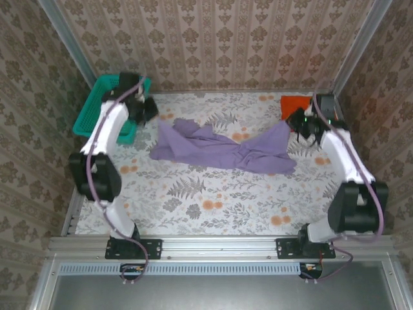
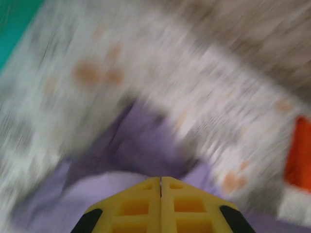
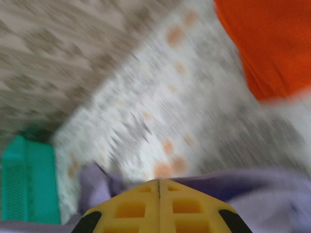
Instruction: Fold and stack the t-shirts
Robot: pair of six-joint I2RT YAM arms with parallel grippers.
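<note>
Purple t-shirt (image 1: pixel 222 150) crumpled in the middle of the table (image 1: pixel 193 206), orange t-shirt (image 1: pixel 295 106) folded at the far right corner.
Purple one is twisted, bunched, stretched left to right. Orange one is a flat rectangle. Count: two tees, one teal basket (image 1: pixel 103 106) far left. Left gripper (image 2: pixel 160 187) and right gripper (image 3: pixel 159 188) are both pressed together, with the purple t-shirt between the fingers.

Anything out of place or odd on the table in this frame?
The purple t-shirt lies crumpled and twisted across the middle of the table, unfolded, apart from the orange t-shirt folded at the far right corner. Nothing looks spilled or damaged.
</note>
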